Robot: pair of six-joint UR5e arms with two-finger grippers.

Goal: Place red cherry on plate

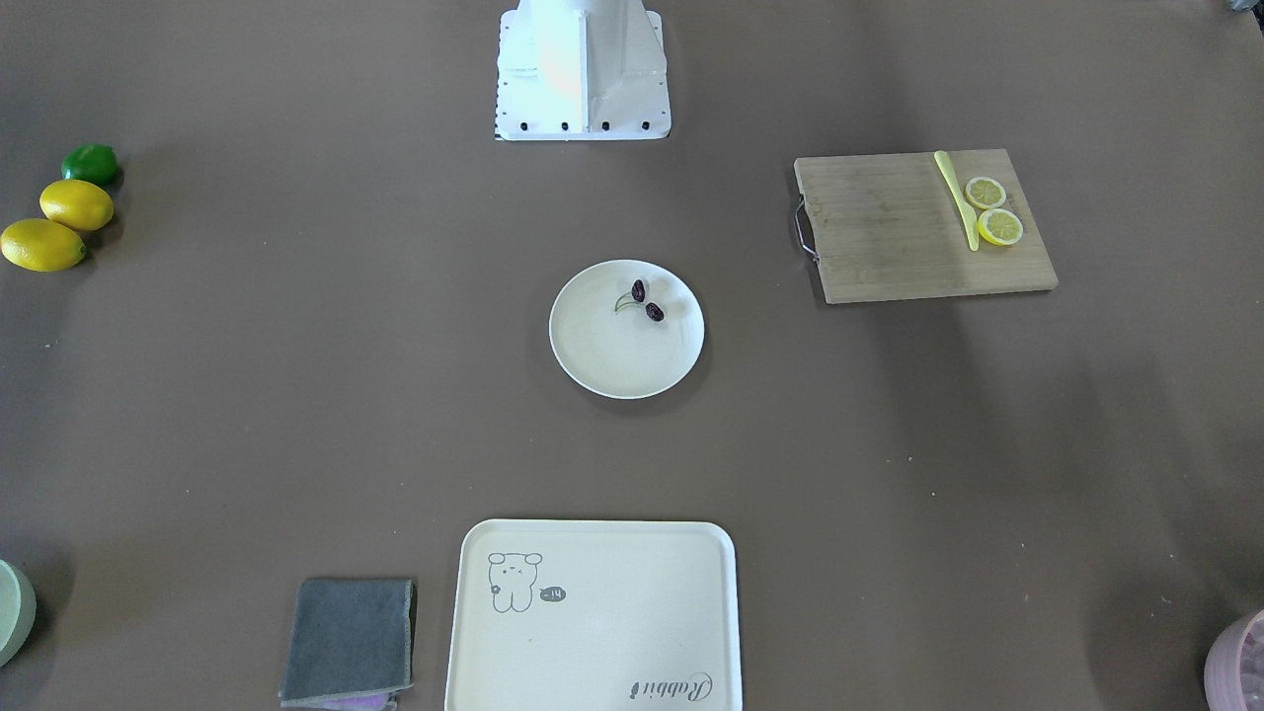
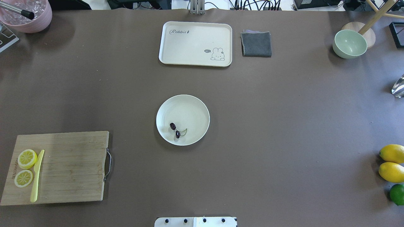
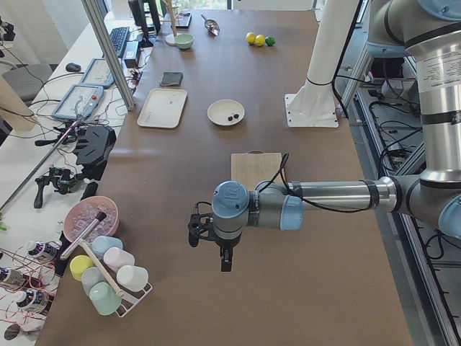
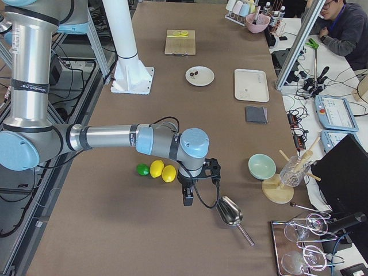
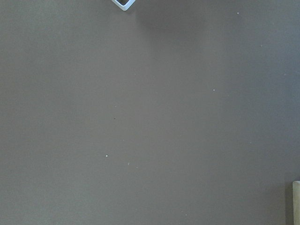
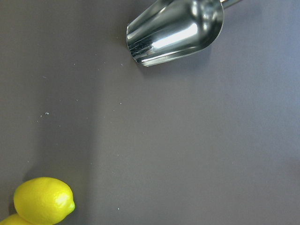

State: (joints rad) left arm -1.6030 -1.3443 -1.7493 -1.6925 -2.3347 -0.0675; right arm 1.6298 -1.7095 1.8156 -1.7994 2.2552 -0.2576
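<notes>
Two dark maroon ovals on thin green stems, the red cherry, lie inside the round cream plate at the table's middle, towards the robot's side of it. Both grippers are far from the plate and appear only in the side views. The left gripper hangs over bare table beyond the cutting board, at the table's left end. Past the lemons, close to a metal scoop, the right gripper hangs at the right end. I cannot tell whether either is open or shut. Neither wrist view shows any fingers.
A wooden cutting board carries two lemon slices and a yellow knife. The rabbit tray, grey cloth and green bowl sit along the far edge. Lemons, a lime and a metal scoop lie at the right end.
</notes>
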